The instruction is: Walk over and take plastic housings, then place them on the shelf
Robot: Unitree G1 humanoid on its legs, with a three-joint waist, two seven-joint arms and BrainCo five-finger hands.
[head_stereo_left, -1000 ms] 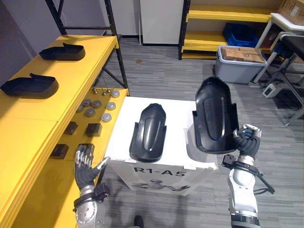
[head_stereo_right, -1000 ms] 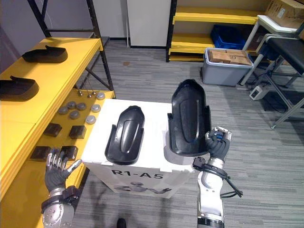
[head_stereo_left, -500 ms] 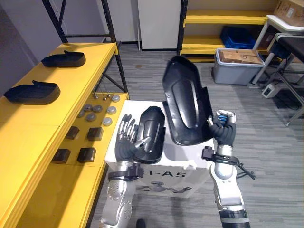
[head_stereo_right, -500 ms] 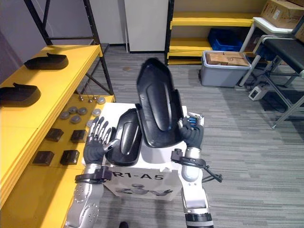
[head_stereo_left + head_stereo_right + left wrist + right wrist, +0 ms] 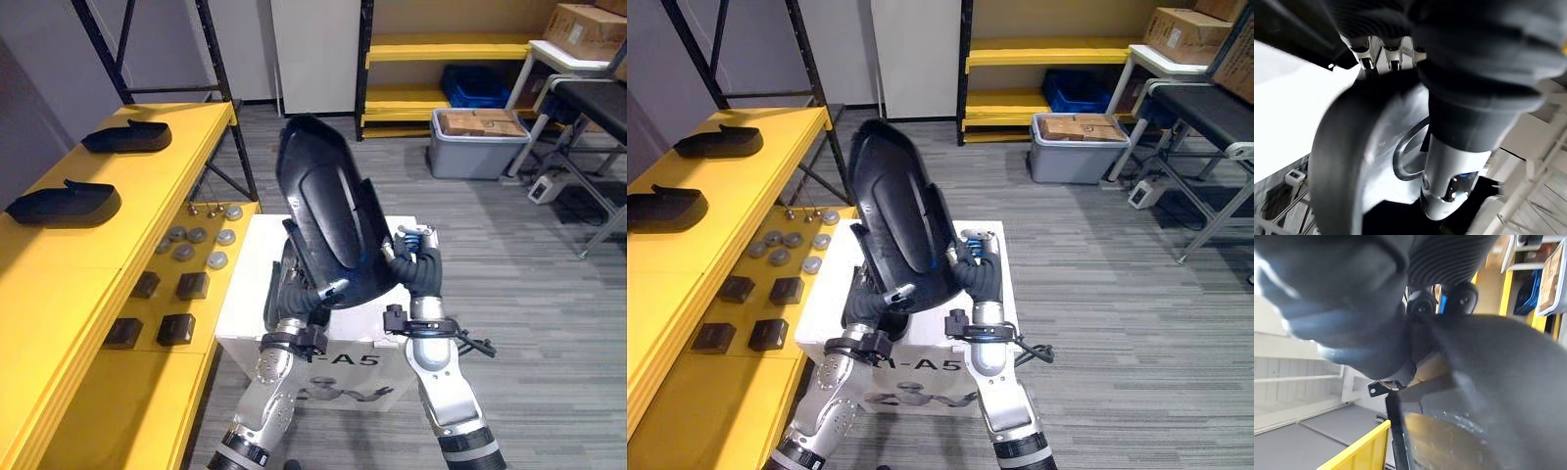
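**Holding a plastic housing (image 5: 328,220) upright over the white box (image 5: 247,294)**

The black plastic housing is off the box and raised in the air between both hands, narrow end up and leaning slightly. The right hand (image 5: 419,269) clamps its right edge, fingers curled round the rim. The left hand (image 5: 299,294) sits against its lower left edge; whether it grips cannot be told. On the yellow shelf (image 5: 88,264) to the robot's left lie two more black housings (image 5: 63,204), well apart. Grey discs (image 5: 196,245) and dark blocks (image 5: 176,328) lie on the shelf's lower level beside the box.
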